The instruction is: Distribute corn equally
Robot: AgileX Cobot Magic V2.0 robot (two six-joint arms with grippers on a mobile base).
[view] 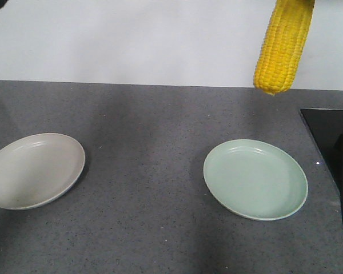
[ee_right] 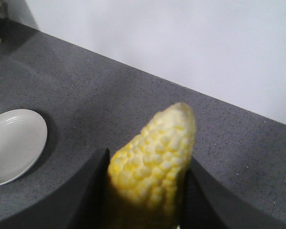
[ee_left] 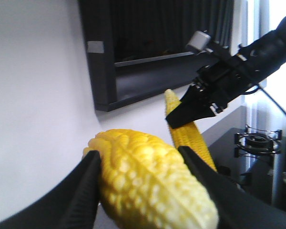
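Your right gripper (ee_right: 145, 191) is clamped on a cob (ee_right: 152, 157), black fingers (ee_right: 86, 191) pressing both flanks, tip poking forward past them; from the left wrist view you see that same gripper (ee_left: 193, 112) biting the upper part of the cob, which hangs point-down. Your left gripper (ee_left: 143, 191) is likewise closed around a second cob (ee_left: 150, 183), a finger on each side at mid-body. Handling call: both cobs look stiff and fairly hefty for these narrow fingers, kernels bumpy so grip is decent, but the round tapered body could roll or slide toward the thin end, so you're best holding at the thick middle, not near the point. Not fragile, a short drop onto a plate should be fine. Looks: bright yellow, tidy kernel rows, husk off, tapering to a blunt tip. Location: the right arm's cob (view: 283, 45) hangs high in the front view, above and behind the green plate (view: 286, 211), well clear of it. The grey plate (view: 6, 197) sits well apart at left on the dark speckled counter (view: 154, 171). Both plates hold nothing. The left arm's cob is out of the front view, so you can't place it over either plate.
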